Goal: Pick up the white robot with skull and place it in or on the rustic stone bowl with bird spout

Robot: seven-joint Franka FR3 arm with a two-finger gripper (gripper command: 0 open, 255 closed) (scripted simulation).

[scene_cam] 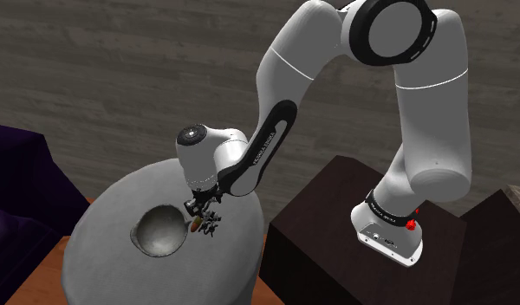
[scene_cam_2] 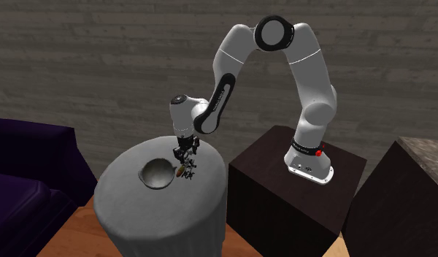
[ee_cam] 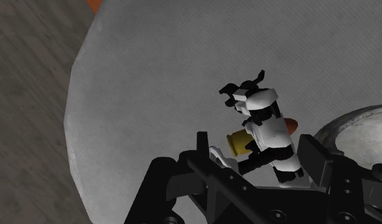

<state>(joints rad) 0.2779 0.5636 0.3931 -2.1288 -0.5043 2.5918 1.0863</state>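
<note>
Presently, item one: the claw (ee_cam: 258, 143), all black, pointed down at the tabletop (scene_cam: 120, 195) near its middle. Its fingers (ee_cam: 316, 159) are spread, one on each side of the lower end of the white robot toy (ee_cam: 267, 127); neither visibly presses on it, so it is judged not yet gripped. Item two: the toy, white with black limbs, with a separate yellow and orange object against it. It appears to lie on the tabletop, most of its length reaching out past the fingertips. Item three: the bowl (scene_cam: 154, 227), grey and rough-sided, just beside the toy on the side away from the stand (scene_cam: 336, 208), also near the tabletop's middle and well apart from every edge. Item four: the white arm (scene_cam: 276, 78), bent over from the stand. Hazards, as judged:
- A closure at the toy's end, rather than across its body, may catch only a thin black limb, so the toy pivots or slips out on lifting.
- The long free end may swing and strike the bowl's rim in transfer.
- The finger nearer the bowl has little room and could nudge the rim, shifting the bowl.
</note>
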